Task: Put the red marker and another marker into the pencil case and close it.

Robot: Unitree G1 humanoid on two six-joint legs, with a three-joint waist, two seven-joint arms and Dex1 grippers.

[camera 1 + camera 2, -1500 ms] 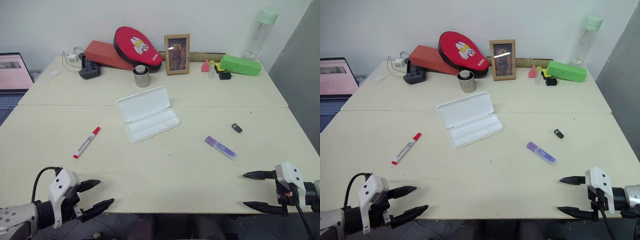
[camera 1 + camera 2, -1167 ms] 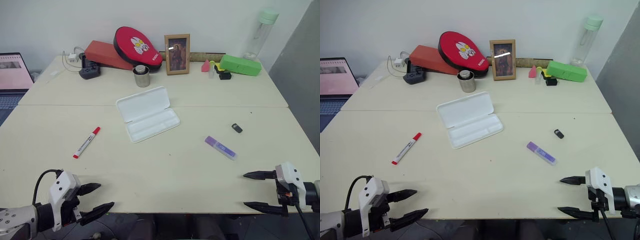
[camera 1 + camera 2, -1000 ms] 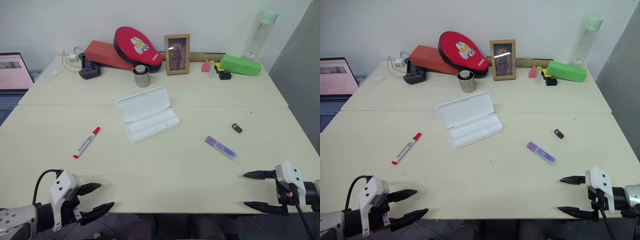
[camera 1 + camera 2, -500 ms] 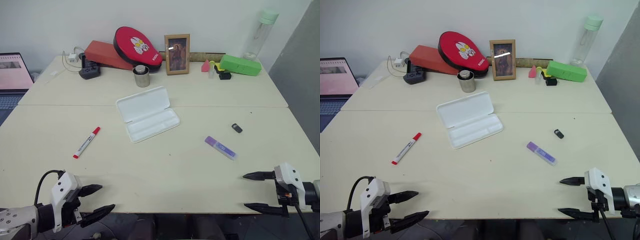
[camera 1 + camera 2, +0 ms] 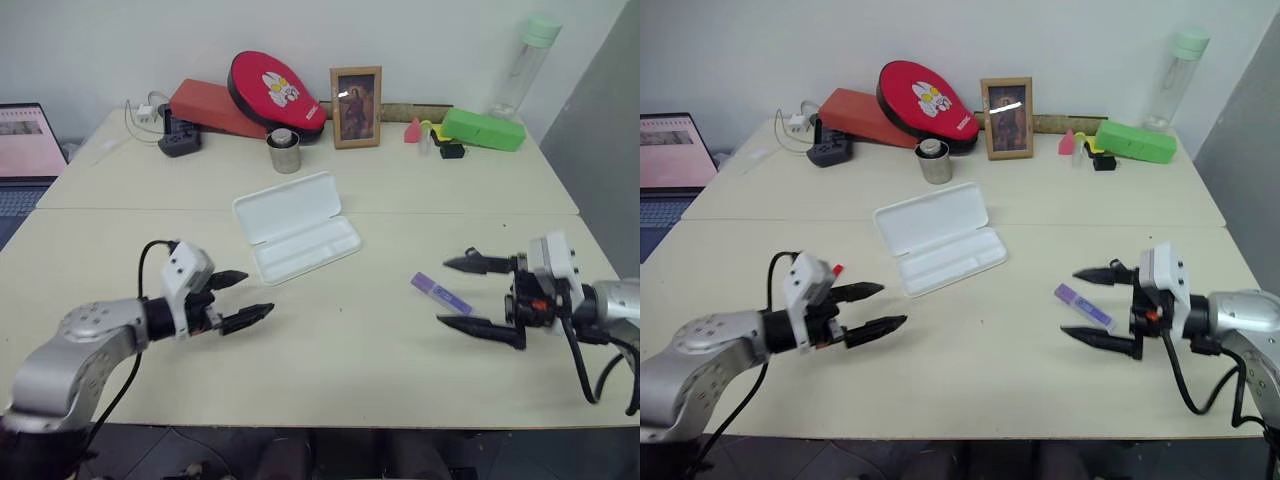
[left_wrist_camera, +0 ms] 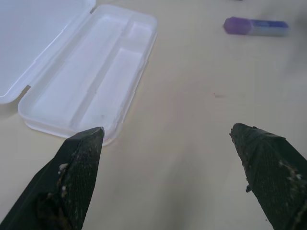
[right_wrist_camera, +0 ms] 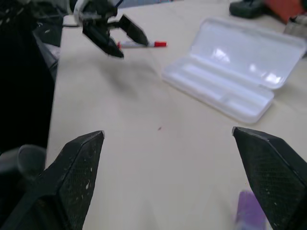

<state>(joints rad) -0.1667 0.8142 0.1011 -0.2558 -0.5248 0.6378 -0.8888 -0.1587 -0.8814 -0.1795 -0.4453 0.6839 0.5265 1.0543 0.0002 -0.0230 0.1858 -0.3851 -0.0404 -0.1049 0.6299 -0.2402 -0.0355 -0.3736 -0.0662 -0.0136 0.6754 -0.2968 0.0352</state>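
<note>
Pencil case [image 5: 295, 228] lid open, tray empty. Left gripper [image 5: 247, 298] spread wide, nothing gripped. Right gripper [image 5: 454, 293] spread wide, empty, purple marker [image 5: 440, 294] below fingertips.

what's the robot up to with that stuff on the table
It is setting out to pack markers into the pencil case, which lies open and empty mid-table. Both claws are open and hold nothing. The left claw hovers over the table just short of the case, with the red marker lying beside that arm. The right claw hangs close to the purple marker, which lies on the table untouched.
</note>
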